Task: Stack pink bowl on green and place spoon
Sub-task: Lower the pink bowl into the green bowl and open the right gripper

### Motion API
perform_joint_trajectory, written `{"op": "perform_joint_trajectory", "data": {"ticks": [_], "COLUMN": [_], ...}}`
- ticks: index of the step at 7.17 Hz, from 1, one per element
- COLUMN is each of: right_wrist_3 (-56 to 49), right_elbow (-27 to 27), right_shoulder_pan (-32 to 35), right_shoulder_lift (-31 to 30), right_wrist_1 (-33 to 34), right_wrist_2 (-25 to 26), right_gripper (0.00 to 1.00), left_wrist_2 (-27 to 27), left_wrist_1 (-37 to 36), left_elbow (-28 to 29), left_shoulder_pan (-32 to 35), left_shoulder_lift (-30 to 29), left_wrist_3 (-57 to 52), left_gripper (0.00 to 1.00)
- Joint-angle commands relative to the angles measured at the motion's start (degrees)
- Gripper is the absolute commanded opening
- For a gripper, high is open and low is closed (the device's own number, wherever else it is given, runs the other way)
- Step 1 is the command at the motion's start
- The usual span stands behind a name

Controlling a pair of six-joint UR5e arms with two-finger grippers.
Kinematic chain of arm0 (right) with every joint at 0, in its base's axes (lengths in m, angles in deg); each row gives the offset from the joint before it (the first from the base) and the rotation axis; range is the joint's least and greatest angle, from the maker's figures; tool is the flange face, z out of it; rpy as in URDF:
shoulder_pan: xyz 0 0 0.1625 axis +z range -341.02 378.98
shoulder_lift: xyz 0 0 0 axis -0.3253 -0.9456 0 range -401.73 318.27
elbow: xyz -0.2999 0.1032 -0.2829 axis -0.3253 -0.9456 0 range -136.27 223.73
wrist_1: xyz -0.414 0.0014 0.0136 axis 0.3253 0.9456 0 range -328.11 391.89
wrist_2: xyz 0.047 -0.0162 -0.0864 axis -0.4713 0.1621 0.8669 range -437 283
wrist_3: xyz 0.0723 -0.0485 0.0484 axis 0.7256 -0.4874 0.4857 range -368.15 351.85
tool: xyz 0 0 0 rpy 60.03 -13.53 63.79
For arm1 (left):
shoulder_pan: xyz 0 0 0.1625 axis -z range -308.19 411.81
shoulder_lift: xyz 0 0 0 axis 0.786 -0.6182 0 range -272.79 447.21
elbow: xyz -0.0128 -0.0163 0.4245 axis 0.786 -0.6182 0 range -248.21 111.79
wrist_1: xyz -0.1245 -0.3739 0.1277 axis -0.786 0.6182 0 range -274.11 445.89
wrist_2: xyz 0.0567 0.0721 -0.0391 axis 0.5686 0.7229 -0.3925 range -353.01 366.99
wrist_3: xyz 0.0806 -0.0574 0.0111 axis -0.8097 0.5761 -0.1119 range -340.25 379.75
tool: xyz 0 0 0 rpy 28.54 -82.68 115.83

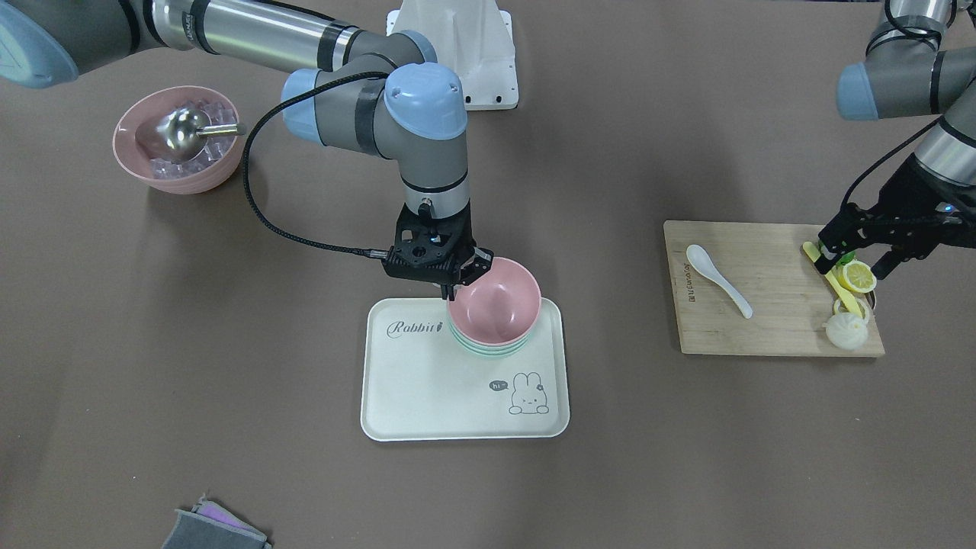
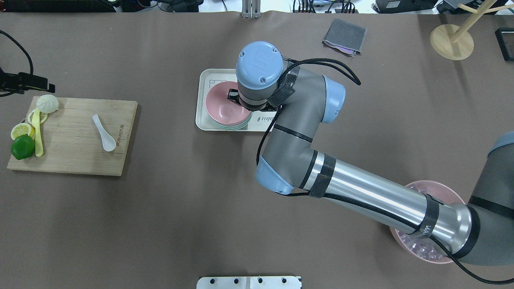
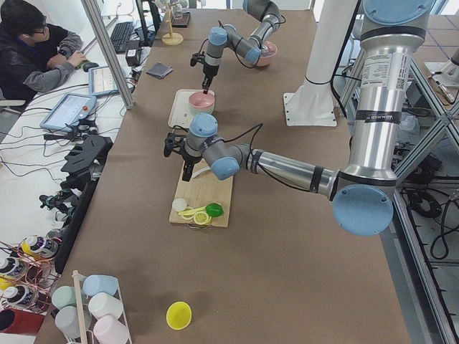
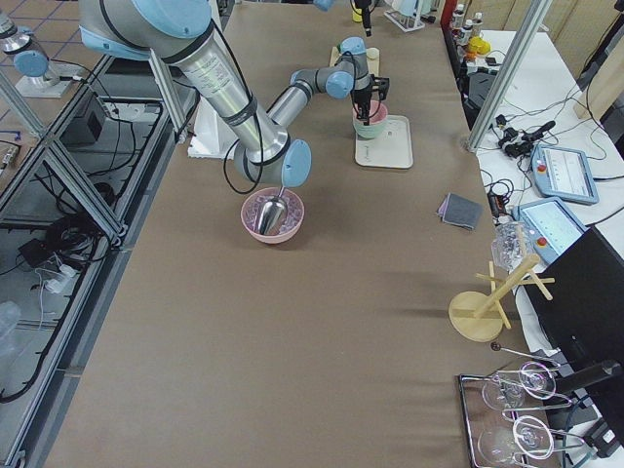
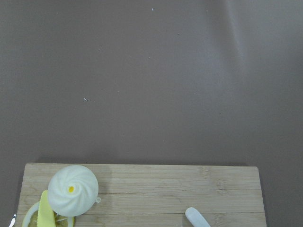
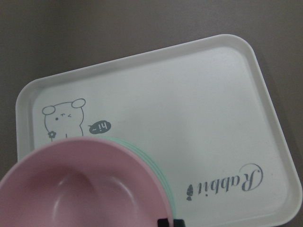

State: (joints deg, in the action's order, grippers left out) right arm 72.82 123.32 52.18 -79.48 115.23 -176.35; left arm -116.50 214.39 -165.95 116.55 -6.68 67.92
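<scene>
The pink bowl (image 1: 496, 301) sits nested in the green bowl (image 1: 488, 349) on the white rabbit tray (image 1: 427, 381). My right gripper (image 1: 460, 284) is shut on the pink bowl's rim at its left side in the front view. In the right wrist view the pink bowl (image 6: 85, 189) fills the lower left with the green rim (image 6: 156, 163) under it. The white spoon (image 1: 718, 280) lies on the wooden cutting board (image 1: 770, 328). My left gripper (image 1: 852, 267) is open and empty above the board's end with the fruit, away from the spoon.
A lemon slice (image 1: 857, 276), a white bun (image 1: 847, 332), a yellow knife and a lime (image 2: 23, 147) lie on the board. A second pink bowl (image 1: 179, 149) holds ice and a metal scoop. A grey cloth (image 1: 213, 530) and a wooden stand (image 2: 451, 42) lie near the far edge.
</scene>
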Motion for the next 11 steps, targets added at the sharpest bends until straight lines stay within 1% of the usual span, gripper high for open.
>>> {"op": "perform_joint_trajectory", "data": {"ticks": [1,8,9,10,11], "right_wrist_3": [-1.59,-2.75,-2.66,-2.31,-2.13], "right_elbow": [-0.05,-0.14,-0.14,-0.05,-0.05], "right_shoulder_pan": [0.28,0.99,0.99,0.99,0.9], "right_shoulder_lift": [-0.04,-0.22,-0.22,-0.13,-0.13], "right_wrist_1": [-0.11,-0.11,-0.2,-0.11,-0.11], "right_wrist_2": [0.2,0.2,0.2,0.2,0.38], "right_gripper": [0.0,0.0,0.07,0.6,0.99], "left_wrist_2": [0.0,0.0,0.0,0.0,0.0], "left_wrist_1": [0.08,0.09,0.09,0.09,0.09], "left_elbow": [0.01,0.09,0.1,0.1,0.01], "left_shoulder_pan": [-0.14,-0.31,-0.31,-0.31,-0.31], "left_shoulder_lift": [0.02,-0.07,-0.07,-0.07,-0.07], "left_wrist_3": [0.0,0.0,0.0,0.0,0.0], "left_gripper": [1.0,1.0,1.0,1.0,1.0]}}
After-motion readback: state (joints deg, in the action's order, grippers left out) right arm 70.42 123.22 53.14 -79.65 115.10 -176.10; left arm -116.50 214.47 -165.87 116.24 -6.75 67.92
